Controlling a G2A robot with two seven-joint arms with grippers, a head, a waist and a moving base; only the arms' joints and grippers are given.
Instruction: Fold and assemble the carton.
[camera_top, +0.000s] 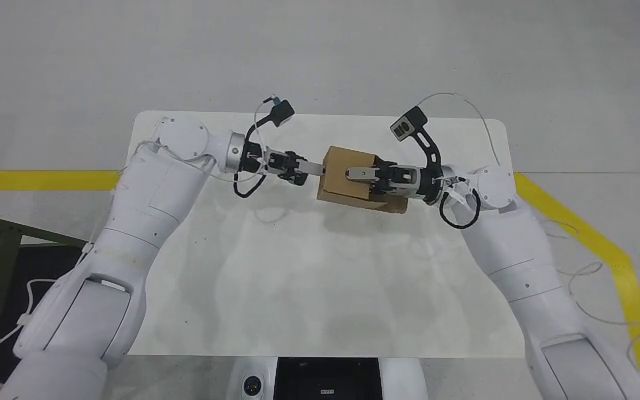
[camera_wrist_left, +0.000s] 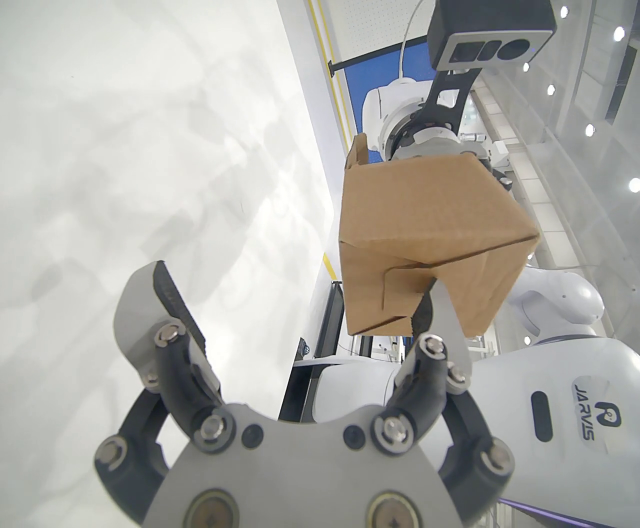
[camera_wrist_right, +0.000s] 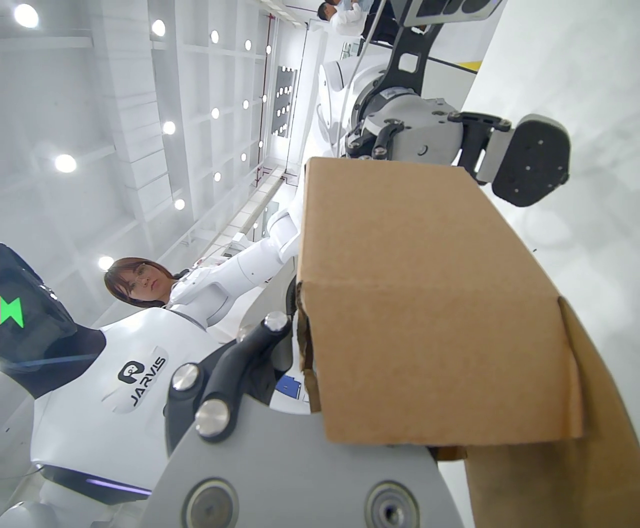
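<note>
A brown cardboard carton (camera_top: 345, 168) hangs above the back middle of the white table, folded into a box shape. My right gripper (camera_top: 357, 175) lies over its top from the right and is shut on the carton's wall; the carton (camera_wrist_right: 415, 300) hides its fingertips in the right wrist view. One loose flap (camera_wrist_right: 575, 450) hangs beside that grip. My left gripper (camera_top: 305, 170) stands open at the carton's left end. In the left wrist view the left gripper (camera_wrist_left: 300, 300) has one finger (camera_wrist_left: 442, 310) touching the folded end flap of the carton (camera_wrist_left: 430, 215), the other well apart from it.
The white table (camera_top: 330, 280) spreads bare in front of the carton. Yellow floor tape (camera_top: 50, 180) runs past the table on both sides. Both forearms meet over the back part of the table.
</note>
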